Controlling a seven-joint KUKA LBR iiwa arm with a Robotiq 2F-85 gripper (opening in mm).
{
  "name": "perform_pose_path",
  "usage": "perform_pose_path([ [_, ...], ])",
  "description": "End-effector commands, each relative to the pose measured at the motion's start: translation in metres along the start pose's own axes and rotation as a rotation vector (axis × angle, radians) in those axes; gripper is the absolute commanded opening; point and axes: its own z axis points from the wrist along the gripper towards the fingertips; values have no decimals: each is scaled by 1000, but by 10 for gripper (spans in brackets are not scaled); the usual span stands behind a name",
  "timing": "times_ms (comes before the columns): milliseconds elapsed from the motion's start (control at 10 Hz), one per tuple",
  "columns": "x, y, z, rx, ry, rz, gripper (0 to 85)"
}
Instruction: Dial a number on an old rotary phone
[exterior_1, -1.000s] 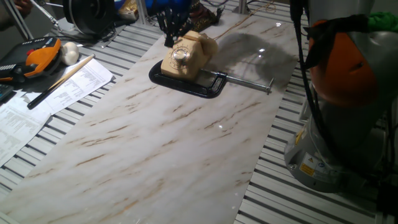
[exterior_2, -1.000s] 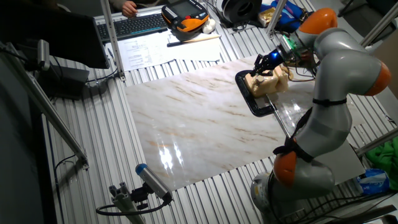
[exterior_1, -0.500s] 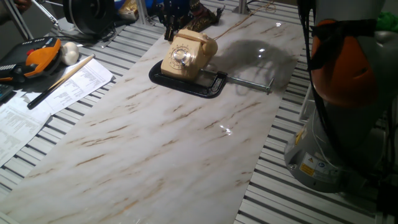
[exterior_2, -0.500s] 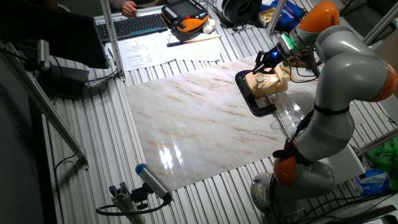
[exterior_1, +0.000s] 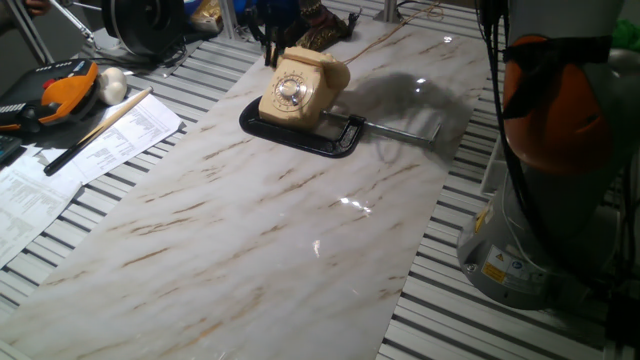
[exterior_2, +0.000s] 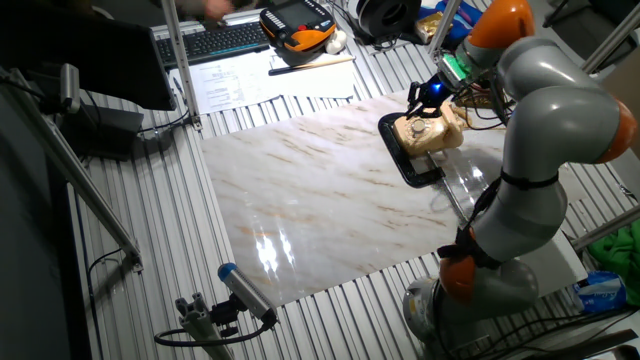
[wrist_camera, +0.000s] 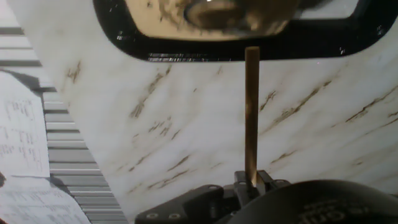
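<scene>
In the hand view the gripper (wrist_camera: 251, 180), pinched narrow on a thin stick (wrist_camera: 251, 112), points toward twelve o'clock, where the old rotary phone (wrist_camera: 211, 15) sits in the black C-clamp (wrist_camera: 249, 46).

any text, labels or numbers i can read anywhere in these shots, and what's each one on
None can be read.
Printed paper sheets: lines of print, too small and blurred.
Yellow sticker on the robot base: a marking, too small to read.
Old rotary phone: dial numbers not legible in any view.
Paper at the left edge of the hand view: faint print, blurred.
</scene>
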Motion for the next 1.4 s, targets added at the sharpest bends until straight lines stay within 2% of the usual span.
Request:
perform_pose_path([
  [0,0,-1,-1,17,-55,-29,0],
  [100,1,-1,-2,32,-83,-67,0],
  [200,1,-1,-3,33,-51,-92,0],
  [300,3,0,-4,39,-68,-123,0],
  [500,4,0,-1,18,-92,-159,0],
  [600,4,0,-2,26,-103,-178,0],
  [700,4,0,-2,25,-101,-193,0],
  [900,3,0,-3,8,-79,-229,0],
  [1000,2,0,-4,-4,-84,-246,0],
  [1200,-4,-1,-9,-4,-65,-258,0],
  [1300,-5,-4,-13,-2,-65,-260,0],
])
